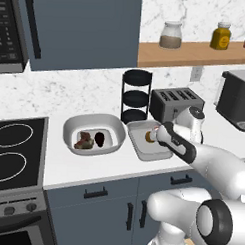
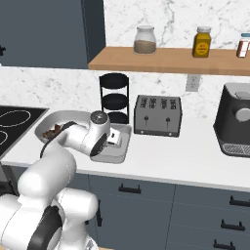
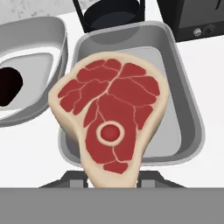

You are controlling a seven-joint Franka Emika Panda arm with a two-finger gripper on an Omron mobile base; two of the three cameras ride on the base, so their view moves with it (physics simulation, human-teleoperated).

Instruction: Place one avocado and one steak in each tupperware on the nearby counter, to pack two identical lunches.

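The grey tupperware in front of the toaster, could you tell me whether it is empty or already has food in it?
Empty: the grey tupperware shows a bare floor in the hand view. The steak hangs above it, held at its lower end, not yet set down.

No text, label or number is legible anywhere here.

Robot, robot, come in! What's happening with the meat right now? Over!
Gripper shut on raw red steak. Steak hangs above the empty grey rectangular tupperware. White round tupperware holds steak and dark avocado. Nothing in the way.
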